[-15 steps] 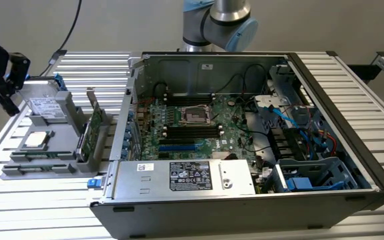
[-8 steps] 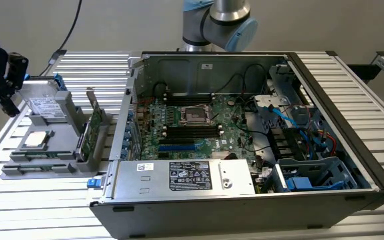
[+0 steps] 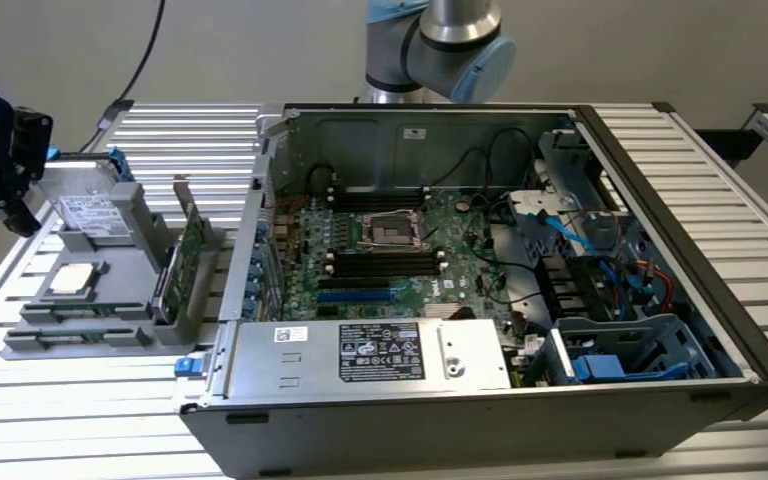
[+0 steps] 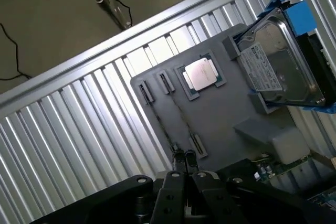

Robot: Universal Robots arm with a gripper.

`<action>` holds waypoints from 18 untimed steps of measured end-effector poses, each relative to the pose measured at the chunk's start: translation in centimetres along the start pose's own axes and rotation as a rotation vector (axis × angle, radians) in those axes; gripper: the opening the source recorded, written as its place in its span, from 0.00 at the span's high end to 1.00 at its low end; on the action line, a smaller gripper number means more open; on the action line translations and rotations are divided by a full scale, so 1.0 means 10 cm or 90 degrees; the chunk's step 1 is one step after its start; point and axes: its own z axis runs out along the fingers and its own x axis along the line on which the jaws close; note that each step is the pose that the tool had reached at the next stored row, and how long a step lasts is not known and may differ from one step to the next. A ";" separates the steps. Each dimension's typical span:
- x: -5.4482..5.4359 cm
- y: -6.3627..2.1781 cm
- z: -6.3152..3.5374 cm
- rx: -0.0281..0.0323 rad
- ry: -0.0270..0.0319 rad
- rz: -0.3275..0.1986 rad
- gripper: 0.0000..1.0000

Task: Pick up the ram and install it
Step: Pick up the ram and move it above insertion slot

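While the pick-up step is judged in hand, the gripper hovers above the ram. The ram stands edge-on in the grey tray beside the computer case. The gripper is closed. Grasping calls for alignment along that thin edge.

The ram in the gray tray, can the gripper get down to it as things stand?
Probably yes. The gripper hangs above the gray tray, and the ram sits in its slot with open space above it. The processor and hard drive lie beside it, not over it.
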 end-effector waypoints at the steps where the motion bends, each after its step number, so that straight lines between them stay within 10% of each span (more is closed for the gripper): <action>1: 0.00 0.000 0.002 0.0001 0.0007 -0.011 0.90; 18: 0.00 -0.001 0.022 0.0024 0.0130 -0.208 0.90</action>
